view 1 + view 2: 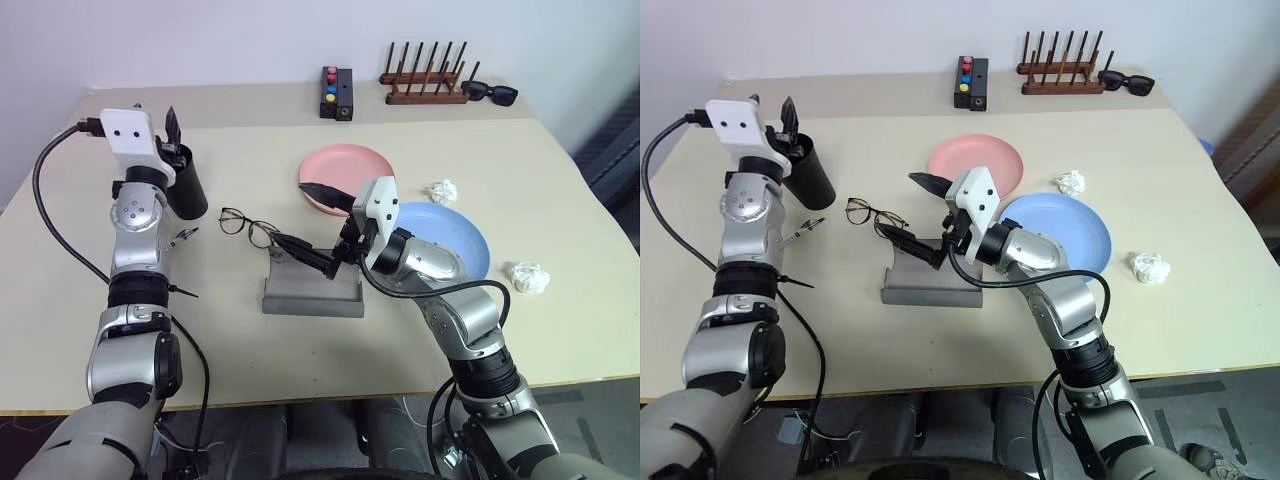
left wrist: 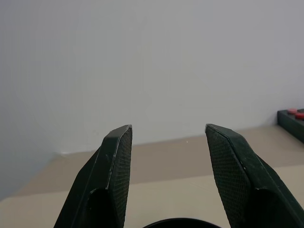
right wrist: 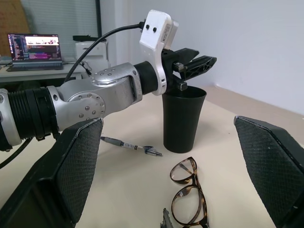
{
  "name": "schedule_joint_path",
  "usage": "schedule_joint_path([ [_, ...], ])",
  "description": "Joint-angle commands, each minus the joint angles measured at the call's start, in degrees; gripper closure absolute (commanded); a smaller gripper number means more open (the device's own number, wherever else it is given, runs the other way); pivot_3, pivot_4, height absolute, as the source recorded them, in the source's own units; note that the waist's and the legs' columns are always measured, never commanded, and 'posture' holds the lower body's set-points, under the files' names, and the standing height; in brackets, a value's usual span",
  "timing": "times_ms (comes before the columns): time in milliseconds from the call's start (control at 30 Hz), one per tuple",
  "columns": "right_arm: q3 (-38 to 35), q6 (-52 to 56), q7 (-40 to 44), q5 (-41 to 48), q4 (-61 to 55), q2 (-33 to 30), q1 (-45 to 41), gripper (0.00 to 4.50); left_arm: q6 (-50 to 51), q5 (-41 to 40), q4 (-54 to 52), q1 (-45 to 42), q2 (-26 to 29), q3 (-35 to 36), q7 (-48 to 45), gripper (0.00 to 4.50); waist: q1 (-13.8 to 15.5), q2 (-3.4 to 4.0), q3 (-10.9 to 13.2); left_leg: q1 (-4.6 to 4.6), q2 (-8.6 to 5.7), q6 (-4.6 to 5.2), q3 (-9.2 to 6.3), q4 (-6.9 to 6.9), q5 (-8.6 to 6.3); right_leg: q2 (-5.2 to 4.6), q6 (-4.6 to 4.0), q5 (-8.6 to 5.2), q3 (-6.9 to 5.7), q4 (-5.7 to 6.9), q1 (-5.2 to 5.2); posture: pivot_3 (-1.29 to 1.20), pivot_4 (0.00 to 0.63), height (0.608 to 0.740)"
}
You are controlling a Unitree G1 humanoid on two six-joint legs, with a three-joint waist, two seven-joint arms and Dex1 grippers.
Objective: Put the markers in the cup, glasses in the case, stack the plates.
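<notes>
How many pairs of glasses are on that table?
2. The tortoiseshell-framed glasses lie mid-table between the black cup and the grey case. The black sunglasses sit at the far edge beside the wooden rack.

Place: an office or lab room set up for robot trials.
Background: a laptop (image 3: 34, 46) with a lit screen on a far desk, beside a white machine (image 3: 90, 47) that looks like a printer.
Walls: plain white.
Worktop (image 1: 300, 355): beige, carrying a button box (image 1: 336, 92) and a wooden rack (image 1: 427, 82).
</notes>
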Motion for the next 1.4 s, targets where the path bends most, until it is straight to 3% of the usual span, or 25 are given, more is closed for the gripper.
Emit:
schedule_joint_path([
  [33,-0.85,-0.41,0.01,1.15,-1.65,0.61,-0.13,0.00,0.42,-2.10,-4.67,0.10,0.54,1.33,-0.20,2.04,-0.01,0.00,0.00,0.00,0.00,0.00,0.00,0.00,0.00,0.00,0.00,0.00,0.00,0.00,0.00,0.00,0.150,0.739],
  [133,-0.86,-0.46,-0.03,0.99,-1.63,0.55,-0.13,0.00,3.59,-5.42,-10.24,1.19,2.38,1.43,-5.31,2.04,-0.07,0.00,0.00,0.00,0.00,0.00,-0.01,0.00,0.00,0.00,0.00,0.00,0.00,0.00,0.00,0.00,0.150,0.739],
  [233,-0.87,-0.41,-0.25,0.82,-1.82,0.49,0.05,0.00,13.14,-14.80,-21.05,6.32,7.28,2.21,-18.39,2.04,-0.71,0.01,0.00,0.00,0.01,0.00,0.00,-0.02,0.00,0.00,0.00,0.00,0.01,0.01,-0.02,0.00,0.150,0.739],
  [333,-0.89,-0.40,-0.24,0.76,-2.01,0.36,0.43,0.00,23.59,-21.71,-30.29,14.33,14.65,3.36,-28.41,1.18,-1.75,0.02,0.00,0.02,0.02,0.00,0.00,-0.10,0.00,-0.01,-0.02,-0.01,0.04,0.09,-0.06,0.00,0.150,0.739],
  [400,-0.89,-0.38,-0.21,0.73,-2.04,0.34,0.54,0.00,28.75,-23.40,-33.56,19.19,19.01,4.10,-31.97,0.16,-2.01,0.04,0.01,0.10,0.04,0.00,0.01,-0.20,0.00,0.00,-0.04,-0.02,0.06,0.11,-0.08,0.00,0.150,0.739],
  [433,-0.87,-0.41,-0.13,0.71,-1.94,0.35,0.52,0.00,31.18,-23.19,-34.37,22.69,21.84,4.54,-33.89,0.05,-2.04,0.04,0.01,0.16,0.04,0.00,0.02,-0.26,0.00,0.00,-0.05,-0.03,0.07,0.14,-0.07,0.00,0.150,0.739],
  [533,-0.82,-0.54,0.16,0.65,-1.54,0.45,0.37,0.00,36.27,-21.61,-34.76,27.92,26.64,4.51,-35.31,0.05,-1.99,0.05,0.02,0.23,0.07,0.00,0.02,-0.31,0.00,0.04,-0.13,-0.08,0.06,0.14,-0.05,0.00,0.150,0.739],
  [667,-0.36,-0.88,0.88,0.62,-0.83,0.76,0.04,0.00,45.05,-16.82,-33.11,29.60,30.82,-0.74,-34.75,0.05,-1.28,0.01,0.01,0.21,0.07,0.00,-0.01,-0.29,0.00,0.05,-0.21,-0.14,0.04,0.12,-0.02,0.00,0.150,0.739],
  [833,-0.05,-1.15,1.39,0.40,-0.17,1.33,-0.30,0.00,51.37,-12.46,-28.36,25.26,31.31,-7.23,-35.26,0.05,-1.32,0.01,0.01,0.22,0.07,0.00,-0.01,-0.29,0.00,0.06,-0.14,-0.10,0.05,0.12,-0.02,0.00,0.150,0.739],
  [1233,0.08,-1.72,0.72,-0.22,-0.32,1.70,0.29,0.00,49.08,-4.51,-17.42,16.61,30.17,-19.98,-46.65,0.05,-1.48,0.01,0.00,0.22,0.07,0.00,0.01,-0.33,0.00,0.06,-0.13,-0.10,0.05,0.17,-0.07,0.00,0.150,0.739],
  [1333,0.08,-1.73,0.50,-0.31,-0.54,1.69,0.57,0.00,49.06,-3.39,-16.10,16.06,29.97,-20.69,-48.19,0.88,-1.50,0.02,0.00,0.22,0.07,0.00,0.03,-0.33,0.00,0.05,-0.13,-0.10,0.06,0.16,-0.07,0.00,0.150,0.739],
  [1400,0.14,-1.72,0.40,-0.35,-0.64,1.74,0.69,0.00,49.29,-3.39,-15.68,15.92,29.90,-20.69,-49.10,1.92,-1.50,0.04,-0.01,0.24,0.07,0.00,0.02,-0.33,0.01,0.05,-0.13,-0.10,0.06,0.20,-0.07,0.00,0.150,0.739],
])
